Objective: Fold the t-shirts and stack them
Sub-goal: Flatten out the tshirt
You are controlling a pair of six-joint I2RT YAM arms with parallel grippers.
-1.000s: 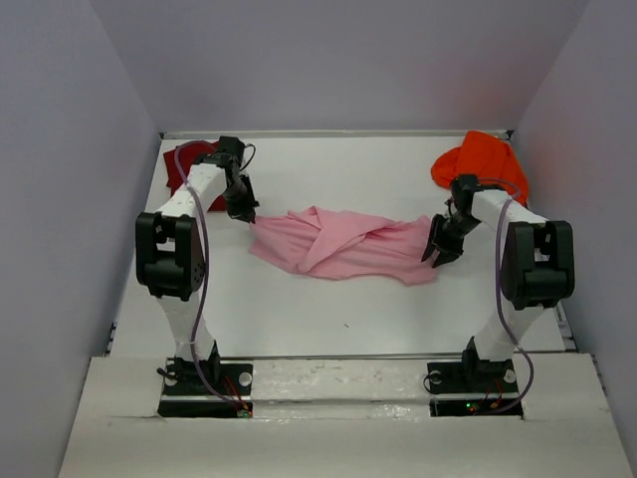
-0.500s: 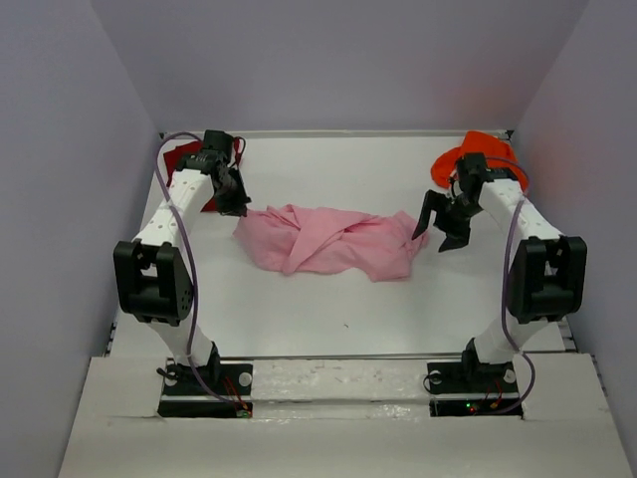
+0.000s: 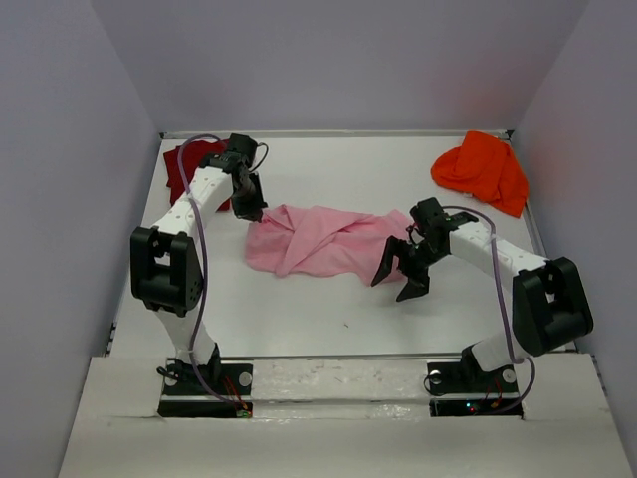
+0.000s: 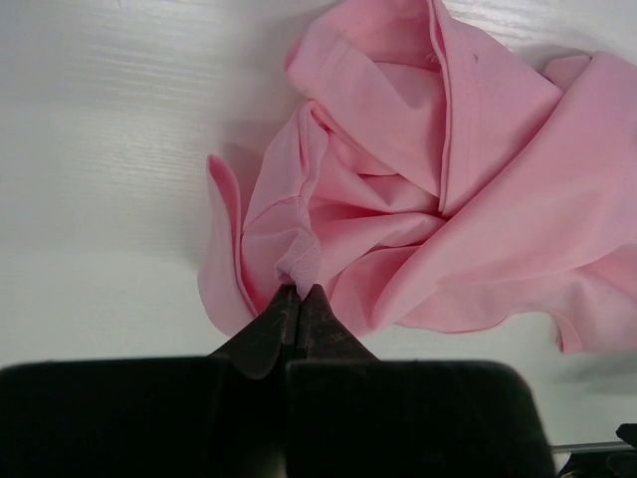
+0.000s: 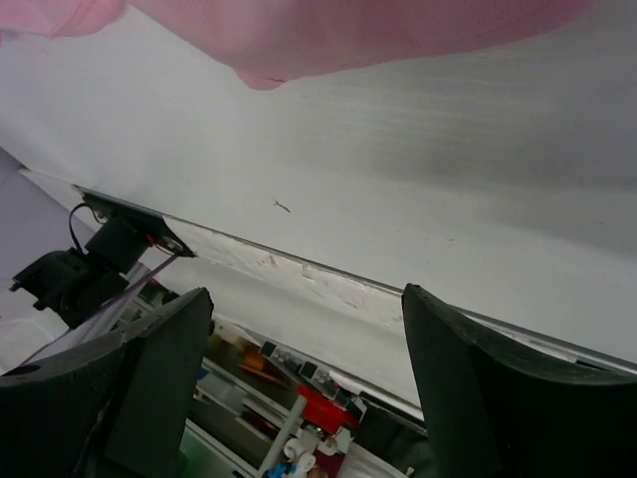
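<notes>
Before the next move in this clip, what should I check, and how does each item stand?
1. Left end effector pinching an edge fold of the pink t-shirt: ok.
2. Right end effector open and holding nothing, ready to grasp: ok.
3. Right end effector lined up on cloth: not ok, it is over bare table beside the shirt's near right edge.
4. Pink t-shirt spread flat: not ok, bunched and twisted.
5. Orange t-shirt out of both arms' way: ok, crumpled in the far right corner.
6. Dark red t-shirt folded: cannot tell, partly behind the left arm.
</notes>
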